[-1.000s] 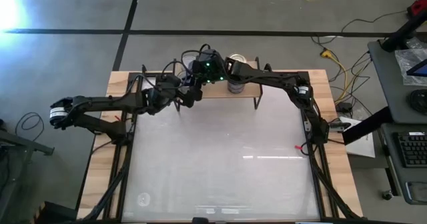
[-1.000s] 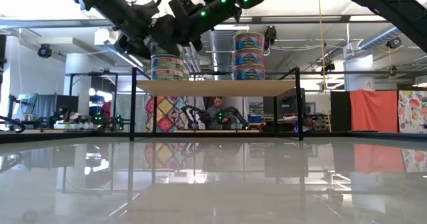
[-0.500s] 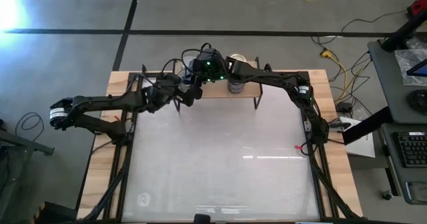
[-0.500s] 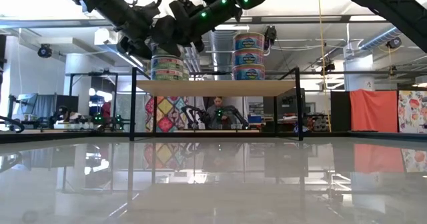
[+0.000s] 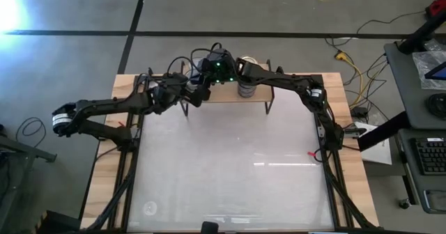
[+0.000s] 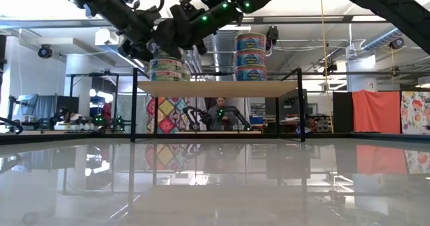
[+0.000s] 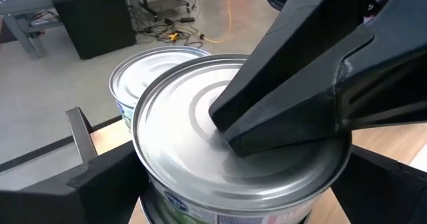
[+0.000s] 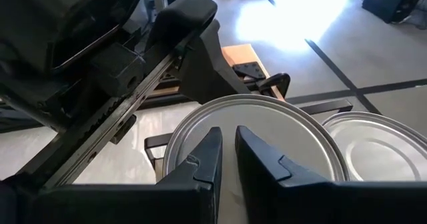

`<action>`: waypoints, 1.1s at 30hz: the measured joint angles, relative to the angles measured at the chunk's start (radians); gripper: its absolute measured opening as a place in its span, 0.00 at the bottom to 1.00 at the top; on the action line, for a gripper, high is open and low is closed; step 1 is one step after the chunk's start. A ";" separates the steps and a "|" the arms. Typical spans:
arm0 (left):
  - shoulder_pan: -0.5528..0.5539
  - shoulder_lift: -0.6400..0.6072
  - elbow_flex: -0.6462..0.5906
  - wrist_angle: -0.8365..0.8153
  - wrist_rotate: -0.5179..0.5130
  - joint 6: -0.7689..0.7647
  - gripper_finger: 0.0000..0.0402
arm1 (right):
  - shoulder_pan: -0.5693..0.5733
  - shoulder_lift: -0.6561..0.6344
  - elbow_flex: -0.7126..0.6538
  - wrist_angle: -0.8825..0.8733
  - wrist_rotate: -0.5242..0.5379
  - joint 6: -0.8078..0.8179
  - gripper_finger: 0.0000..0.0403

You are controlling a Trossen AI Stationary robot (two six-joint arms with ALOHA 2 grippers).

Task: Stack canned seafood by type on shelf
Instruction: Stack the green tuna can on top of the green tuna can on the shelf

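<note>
The light-wood shelf (image 6: 222, 88) stands at the table's far edge. On its left part sits a short stack of cans (image 6: 168, 70); the top one is silver-topped (image 7: 187, 124). My left gripper (image 7: 243, 184) is open around this top can. It shows in the high view (image 5: 198, 92) too. My right gripper (image 8: 227, 147) is shut, and its tips rest on the same can's lid. Another silver-topped can (image 8: 380, 144) stands close beside it. A taller stack of blue-labelled cans (image 6: 250, 54) stands on the shelf's right part. My left gripper is open around the top can's round side wall (image 7: 153, 184), one finger (image 7: 100, 177) on each side. It comes level from the table's left. The can stands upright on the can below it. My right gripper presses its shut fingertips (image 7: 267, 127) on the middle of the can's lid (image 8: 267, 124). It slants down from the table's right.
The shelf has thin black wire legs (image 6: 134, 111). The two arms cross close together above the shelf's left end (image 5: 209, 81). The white table top (image 5: 230, 164) lies in front of the shelf. People and benches show in the room beyond (image 6: 218, 115).
My left gripper has shifted slightly toward the table's far edge, still open around the top can. The can now sits slightly lower on the stack. My right gripper has stayed on the lid.
</note>
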 joint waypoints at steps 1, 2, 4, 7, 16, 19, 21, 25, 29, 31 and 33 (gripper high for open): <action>0.000 0.000 0.000 0.000 -0.002 0.001 1.00 | 0.000 0.000 0.000 0.001 -0.002 0.000 0.09; 0.000 0.000 0.000 0.000 -0.002 0.003 1.00 | 0.000 0.000 0.000 0.001 -0.002 -0.001 0.09; 0.000 0.000 0.000 -0.001 -0.003 0.010 1.00 | 0.000 0.001 0.000 0.002 -0.002 -0.002 0.09; 0.000 -0.005 0.000 -0.003 -0.003 0.018 1.00 | 0.000 0.001 0.000 0.003 -0.002 -0.003 0.09; 0.000 -0.014 0.000 -0.012 -0.003 0.024 1.00 | 0.001 -0.002 0.000 0.015 -0.002 -0.004 0.09; 0.000 -0.014 0.000 -0.012 -0.004 0.021 1.00 | 0.001 -0.002 0.000 0.016 -0.002 -0.004 0.09; 0.000 -0.014 0.000 -0.012 -0.004 0.020 1.00 | 0.001 -0.003 0.000 0.017 -0.002 -0.004 0.09; 0.000 -0.016 0.000 -0.010 -0.007 0.013 1.00 | 0.001 -0.004 0.027 -0.004 -0.002 -0.005 0.09; 0.002 -0.019 0.001 -0.018 -0.037 0.013 1.00 | 0.002 -0.004 0.063 -0.037 -0.002 -0.007 0.09; 0.002 -0.019 0.001 -0.036 -0.061 0.018 1.00 | 0.002 -0.004 0.076 -0.039 -0.002 -0.007 0.09; 0.002 -0.020 0.001 -0.045 -0.069 0.019 1.00 | 0.002 -0.004 0.079 -0.034 -0.002 -0.007 0.09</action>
